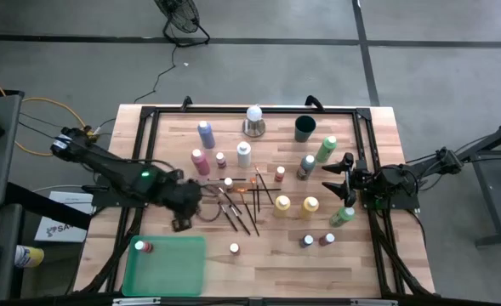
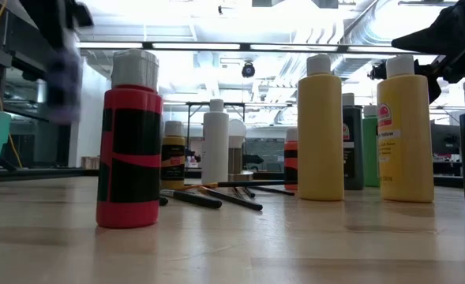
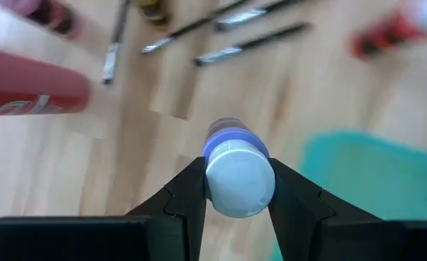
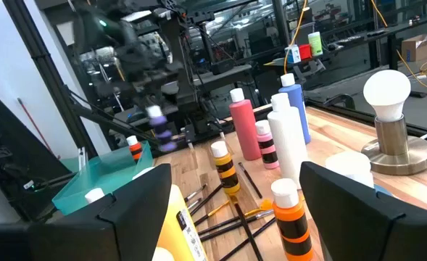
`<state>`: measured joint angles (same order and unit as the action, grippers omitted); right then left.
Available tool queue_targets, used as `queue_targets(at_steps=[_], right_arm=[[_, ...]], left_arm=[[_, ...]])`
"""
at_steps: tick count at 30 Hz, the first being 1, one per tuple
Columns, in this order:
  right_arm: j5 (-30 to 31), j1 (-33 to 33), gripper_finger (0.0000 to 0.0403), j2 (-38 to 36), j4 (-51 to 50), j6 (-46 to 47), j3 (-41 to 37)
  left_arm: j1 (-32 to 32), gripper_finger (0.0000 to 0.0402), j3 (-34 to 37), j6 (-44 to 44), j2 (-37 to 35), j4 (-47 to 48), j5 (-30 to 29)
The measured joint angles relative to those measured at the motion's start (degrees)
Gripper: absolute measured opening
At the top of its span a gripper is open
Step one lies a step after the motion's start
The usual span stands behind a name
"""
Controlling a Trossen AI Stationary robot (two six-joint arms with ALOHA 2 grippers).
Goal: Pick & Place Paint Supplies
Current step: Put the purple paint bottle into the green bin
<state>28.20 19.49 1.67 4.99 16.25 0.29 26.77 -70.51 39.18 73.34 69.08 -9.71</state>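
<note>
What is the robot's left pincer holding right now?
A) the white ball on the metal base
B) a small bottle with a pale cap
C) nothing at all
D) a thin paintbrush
B: the left wrist view shows the left pincer closed on a small bottle, its pale cap facing the camera, held above the wooden table near the green tray.

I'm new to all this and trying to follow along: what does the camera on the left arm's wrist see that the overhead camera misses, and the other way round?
Only the left wrist view shows the left gripper clamped on a small bottle with a pale cap.

Only the high view shows the whole table, the right gripper open and waiting near the right edge, the white bulb and the dark cup.

Both show the scattered brushes and the green tray.
</note>
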Motion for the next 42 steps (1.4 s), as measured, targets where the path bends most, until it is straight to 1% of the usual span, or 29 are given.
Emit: queue_targets(at_steps=[2, 5, 8, 11, 18, 26, 30, 32, 34, 42], right_arm=[[0.0, 0.0, 0.0299, 0.0, 0.0, 0.0, 0.0], [0.0, 0.0, 0.0299, 0.0, 0.0, 0.0, 0.0], [0.0, 0.0, 0.0299, 0.0, 0.0, 0.0, 0.0], [0.0, 0.0, 0.0299, 0.0, 0.0, 0.0, 0.0], [0.0, 0.0, 0.0299, 0.0, 0.0, 0.0, 0.0], [0.0, 0.0, 0.0299, 0.0, 0.0, 0.0, 0.0], [0.0, 0.0, 0.0299, 0.0, 0.0, 0.0, 0.0], [0.0, 0.0, 0.0299, 0.0, 0.0, 0.0, 0.0], [0.0, 0.0, 0.0299, 0.0, 0.0, 0.0, 0.0], [0.0, 0.0, 0.0299, 0.0, 0.0, 0.0, 0.0]], left_arm=[[4.1, 0.0119, -1.2, 0.0, -1.3, 1.6, 0.6], [11.3, 0.0119, -2.6, 0.0, -2.2, 1.3, 1.6], [18.8, 0.0119, -3.0, 0.1, -2.1, 1.1, 1.5], [25.4, 0.0119, -2.9, 2.6, -1.2, 0.5, 1.6], [35.8, 0.0120, -2.9, 3.3, 3.1, -0.2, 1.4], [42.6, 0.0120, -2.9, 3.5, 8.8, 0.0, 1.3], [44.7, 0.0120, -2.9, 7.9, 9.8, 0.8, 0.9], [45.3, 0.0120, -2.6, 11.3, 9.8, 2.2, 0.9], [45.4, 0.0120, -1.5, 13.7, 9.6, 1.7, 1.1], [45.4, 0.0120, 4.3, 19.3, 9.4, -5.7, 3.2]])
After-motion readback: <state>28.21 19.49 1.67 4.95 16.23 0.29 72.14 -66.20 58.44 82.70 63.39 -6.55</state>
